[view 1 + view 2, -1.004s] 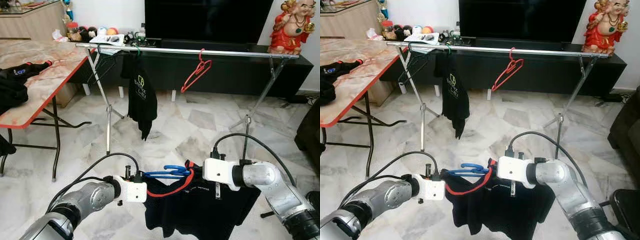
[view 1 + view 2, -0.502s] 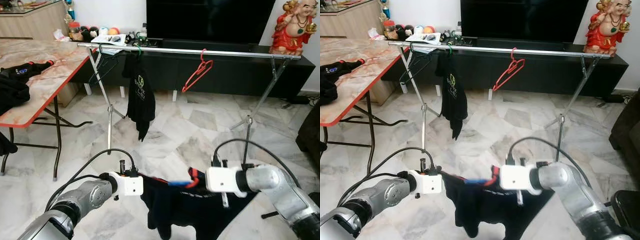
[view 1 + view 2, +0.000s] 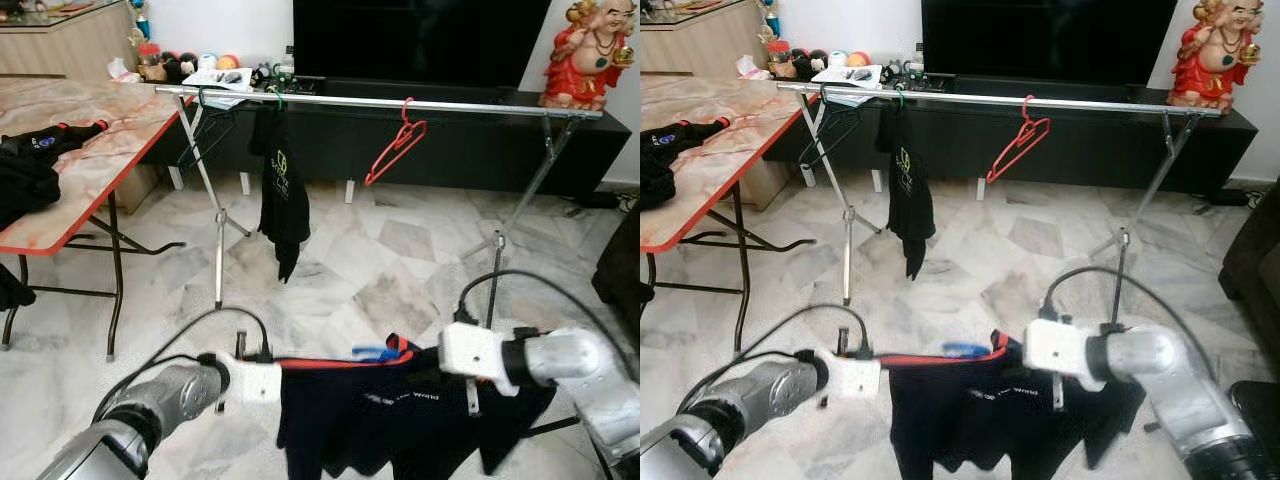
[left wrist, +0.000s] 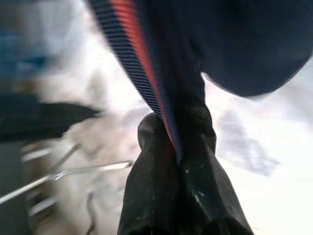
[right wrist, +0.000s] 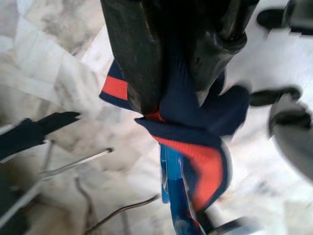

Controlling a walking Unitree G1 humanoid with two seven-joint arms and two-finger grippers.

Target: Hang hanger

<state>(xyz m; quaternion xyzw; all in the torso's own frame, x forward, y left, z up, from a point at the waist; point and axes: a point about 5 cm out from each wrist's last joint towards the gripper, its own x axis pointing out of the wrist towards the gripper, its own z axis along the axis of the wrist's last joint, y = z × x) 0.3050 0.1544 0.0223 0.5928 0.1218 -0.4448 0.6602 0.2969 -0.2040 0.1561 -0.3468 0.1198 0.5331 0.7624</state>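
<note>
Fingers of both grippers are clenched on the red-trimmed collar of the dark shirt [image 3: 400, 420], which hangs stretched between them low over the marble floor [image 3: 370, 260]; the left gripper [image 4: 171, 142] pinches one end of the trim, the right gripper [image 5: 171, 103] the other. Open floor lies between the shirt and the silver clothes rail [image 3: 400, 103], which runs across the room in front of the black TV cabinet [image 3: 450, 140]. At the robot's left, the red edge of the marble-topped table [image 3: 90, 170] borders that open stretch; a dark seat cuts in at the far right. On the rail hang a black shirt [image 3: 283, 195] near the left end and an empty red hanger [image 3: 395, 145] near the middle, well apart. Peeking above the stretched collar, the blue hanger [image 3: 967, 350] is mostly hidden inside the shirt; its hook [image 5: 173, 196] is blurred in the right wrist view
</note>
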